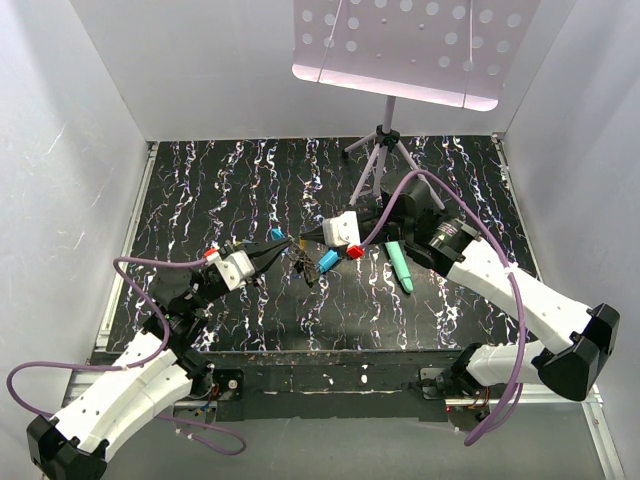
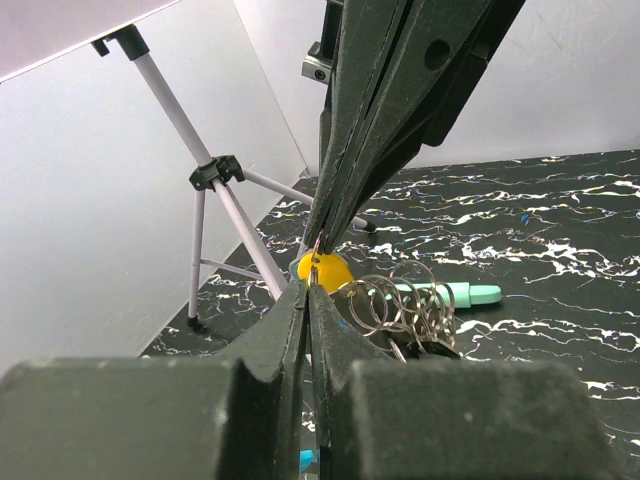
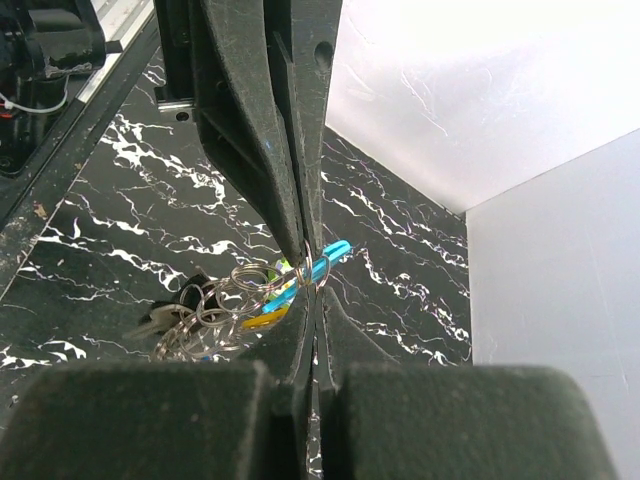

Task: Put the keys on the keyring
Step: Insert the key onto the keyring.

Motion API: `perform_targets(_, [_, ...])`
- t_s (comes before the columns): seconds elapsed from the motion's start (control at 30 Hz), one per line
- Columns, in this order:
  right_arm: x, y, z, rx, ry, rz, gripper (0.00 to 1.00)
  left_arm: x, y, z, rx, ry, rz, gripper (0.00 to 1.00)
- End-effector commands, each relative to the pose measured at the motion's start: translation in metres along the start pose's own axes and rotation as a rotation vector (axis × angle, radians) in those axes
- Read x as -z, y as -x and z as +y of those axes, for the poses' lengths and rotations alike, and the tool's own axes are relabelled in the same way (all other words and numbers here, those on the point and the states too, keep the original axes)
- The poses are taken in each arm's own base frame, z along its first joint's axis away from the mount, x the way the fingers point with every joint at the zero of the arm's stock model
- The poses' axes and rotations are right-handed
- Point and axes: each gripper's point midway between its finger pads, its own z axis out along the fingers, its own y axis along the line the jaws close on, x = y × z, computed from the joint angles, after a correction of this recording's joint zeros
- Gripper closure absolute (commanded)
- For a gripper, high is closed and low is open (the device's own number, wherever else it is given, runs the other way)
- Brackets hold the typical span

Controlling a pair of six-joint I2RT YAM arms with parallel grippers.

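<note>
Left gripper (image 2: 309, 292) and right gripper (image 3: 313, 300) both pinch shut, tip to tip, apparently on the keyring (image 3: 322, 266) between them; keys (image 3: 200, 318) hang bunched at its 5 o'clock. You're mid-threading, I judge: next, spread the coil and slide 1 key along without dropping the bunch.

tripod (image 1: 383, 150) behind, teal stick (image 1: 402, 266) right, left seemingly free
</note>
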Motion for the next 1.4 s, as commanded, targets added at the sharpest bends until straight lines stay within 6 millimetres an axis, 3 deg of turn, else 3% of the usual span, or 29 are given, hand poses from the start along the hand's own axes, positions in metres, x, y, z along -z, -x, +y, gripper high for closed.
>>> perform_targets(0.0, [-0.0036, 0.0124, -0.0078, 0.031, -0.012, -0.043, 0.99, -0.0003, 0.0184, 0.0066, -0.025, 0.032, -0.064, 1.00])
perform_targets(1.37, [-0.0063, 0.0197, -0.0091, 0.030, -0.013, -0.067, 0.99, -0.0016, 0.0197, 0.0010, -0.014, 0.003, -0.072, 1.00])
